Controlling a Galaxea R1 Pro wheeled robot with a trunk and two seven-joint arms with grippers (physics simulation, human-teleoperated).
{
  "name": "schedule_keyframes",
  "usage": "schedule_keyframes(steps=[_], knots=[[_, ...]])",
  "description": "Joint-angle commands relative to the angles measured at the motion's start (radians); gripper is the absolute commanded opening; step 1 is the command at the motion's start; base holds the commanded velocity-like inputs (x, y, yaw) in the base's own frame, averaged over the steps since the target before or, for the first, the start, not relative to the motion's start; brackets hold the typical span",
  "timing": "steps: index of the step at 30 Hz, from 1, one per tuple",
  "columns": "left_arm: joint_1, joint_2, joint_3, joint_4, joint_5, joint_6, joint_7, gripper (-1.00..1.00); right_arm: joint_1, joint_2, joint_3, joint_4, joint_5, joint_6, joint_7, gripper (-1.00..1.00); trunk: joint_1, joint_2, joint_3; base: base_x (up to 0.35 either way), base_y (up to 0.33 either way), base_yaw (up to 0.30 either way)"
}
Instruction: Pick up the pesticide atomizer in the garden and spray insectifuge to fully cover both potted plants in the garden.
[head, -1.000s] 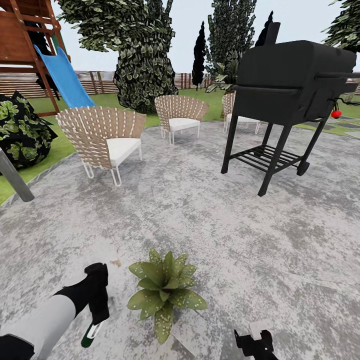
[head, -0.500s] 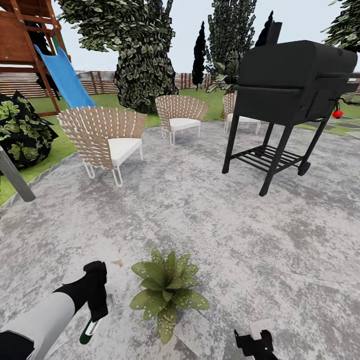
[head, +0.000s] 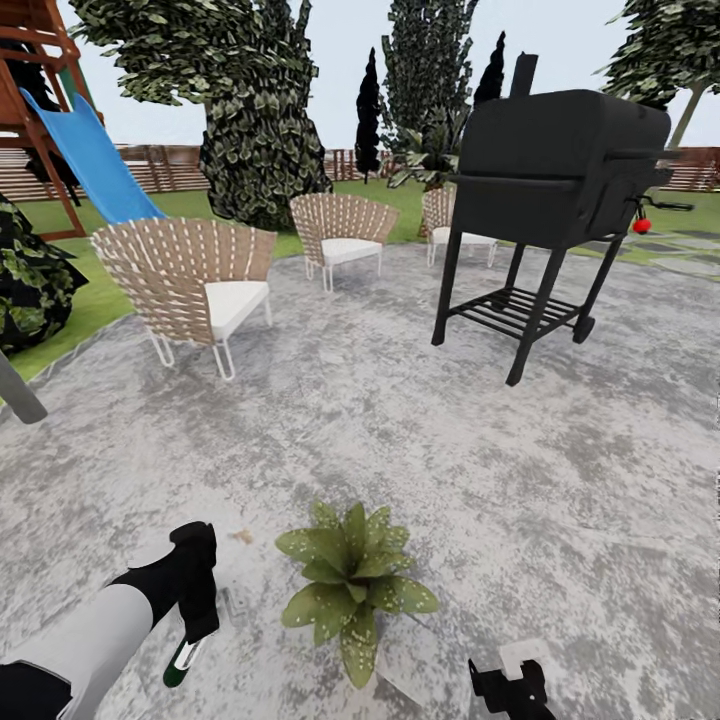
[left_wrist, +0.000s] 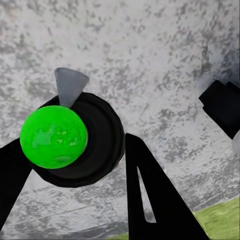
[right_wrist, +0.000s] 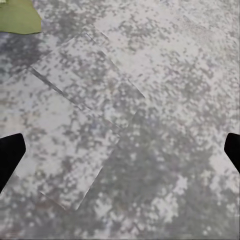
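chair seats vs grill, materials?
Nearest chair: looks like tan woven wicker strips over a thin pale metal frame, with a white cushion that reads as fabric. Grill: appears to be matte black painted metal; smooth lid, slatted lower shelf, thin straight legs.

A round paved patio of mottled grey stone (head: 400, 430) is bordered by green lawn (head: 90, 300). Three woven tan chairs with white cushions (head: 190, 280) and a black barrel grill on a wheeled stand (head: 550, 190) are set on it. Behind are seen a brown slatted wooden fence (head: 160, 168), tall leafy trees (head: 260, 110), a blue slide (head: 90, 160) and pale sky.
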Motion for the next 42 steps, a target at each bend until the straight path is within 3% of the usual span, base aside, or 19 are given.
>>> schedule_keyframes(steps=[1,10,16,19,22,24,27,42], knots=[[0.0,0.001,-0.005,-0.002,-0.001,0.008,-0.005,-1.0,0.0,0.0,0.009,0.001,-0.004,-0.003,-0.006,1.0,0.0,0.0,0.0,0.213,0.169,-0.234],[0.034,-0.015,-0.007,0.0,-0.001,0.001,-0.004,-1.0,0.0,0.0,0.009,0.001,-0.004,-0.003,-0.006,1.0,0.0,0.0,0.002,0.029,0.016,-0.111],[0.054,0.001,-0.004,0.049,0.0,-0.005,0.02,-1.0,-0.001,0.0,0.009,0.001,-0.004,-0.003,-0.006,1.0,0.0,0.0,0.002,0.0,0.0,-0.001],[0.054,0.002,0.022,0.055,0.001,-0.005,0.051,-1.0,-0.001,0.0,0.009,0.001,-0.004,-0.003,-0.006,1.0,0.0,0.0,0.002,0.0,0.0,0.0],[0.05,-0.005,0.081,0.043,0.0,-0.007,0.056,-1.0,0.0,0.0,0.009,0.001,-0.004,-0.003,-0.006,1.0,0.0,0.0,0.002,0.0,0.0,0.0],[0.045,-0.014,0.093,0.019,0.0,-0.006,0.053,-1.0,-0.001,0.0,0.009,0.001,-0.004,-0.003,-0.006,1.0,0.0,0.0,0.002,0.0,0.0,0.0],[0.043,-0.015,0.097,-0.013,-0.001,-0.003,0.049,-1.0,-0.001,0.0,0.009,0.001,-0.004,-0.003,-0.006,1.0,0.0,0.0,0.002,0.0,0.0,-0.003],[0.045,-0.007,0.103,-0.01,0.0,-0.004,0.055,-1.0,-0.001,0.0,0.009,0.001,-0.004,-0.003,-0.006,1.0,0.0,0.0,0.002,-0.05,0.074,-0.237]])
